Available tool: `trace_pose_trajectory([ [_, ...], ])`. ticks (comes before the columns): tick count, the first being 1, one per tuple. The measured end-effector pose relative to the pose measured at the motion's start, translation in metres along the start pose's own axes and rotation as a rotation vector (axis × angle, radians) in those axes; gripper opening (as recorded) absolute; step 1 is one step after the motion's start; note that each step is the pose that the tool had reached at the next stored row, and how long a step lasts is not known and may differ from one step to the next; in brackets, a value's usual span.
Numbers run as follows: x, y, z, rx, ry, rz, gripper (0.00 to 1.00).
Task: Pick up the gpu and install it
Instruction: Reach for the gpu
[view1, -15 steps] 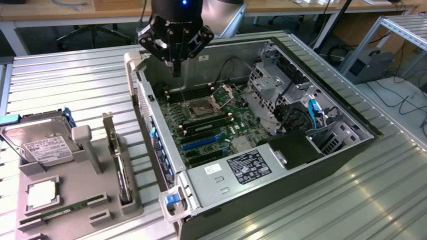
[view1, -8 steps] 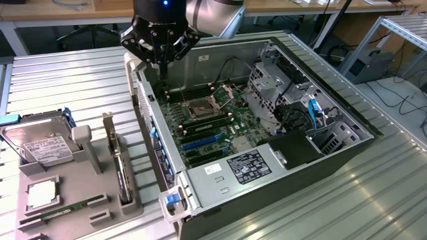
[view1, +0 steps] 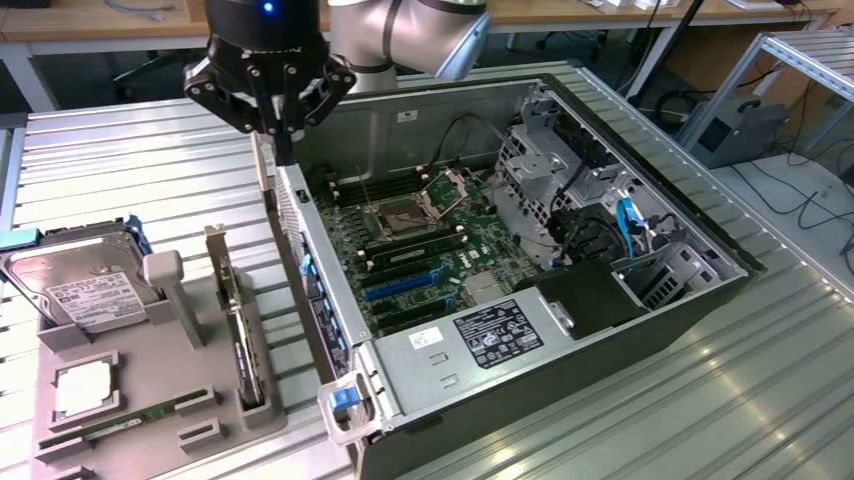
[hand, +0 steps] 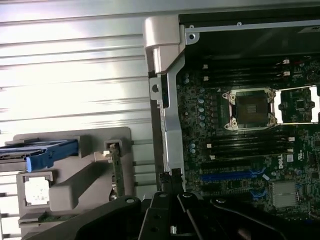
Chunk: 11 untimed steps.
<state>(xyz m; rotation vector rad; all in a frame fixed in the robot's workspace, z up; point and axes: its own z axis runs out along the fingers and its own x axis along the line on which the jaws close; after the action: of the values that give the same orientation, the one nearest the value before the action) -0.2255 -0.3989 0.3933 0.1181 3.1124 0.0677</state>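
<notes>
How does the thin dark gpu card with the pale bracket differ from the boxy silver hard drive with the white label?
The gpu stands on edge, thin and dark; the hard drive is a thick silver box leaning back, label showing. The hard drive has a blue plastic frame; the gpu has none. Both sit in the grey holder, apart from the gripper.
</notes>
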Motion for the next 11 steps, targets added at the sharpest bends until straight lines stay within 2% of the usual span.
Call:
trace_pose_trajectory([
  [6, 0.022, -0.0017, -0.0006, 0.0, 0.0, 0.0, 0.11],
  [11, 0.047, -0.0035, -0.0013, 0.0, 0.0, 0.0, 0.11],
])
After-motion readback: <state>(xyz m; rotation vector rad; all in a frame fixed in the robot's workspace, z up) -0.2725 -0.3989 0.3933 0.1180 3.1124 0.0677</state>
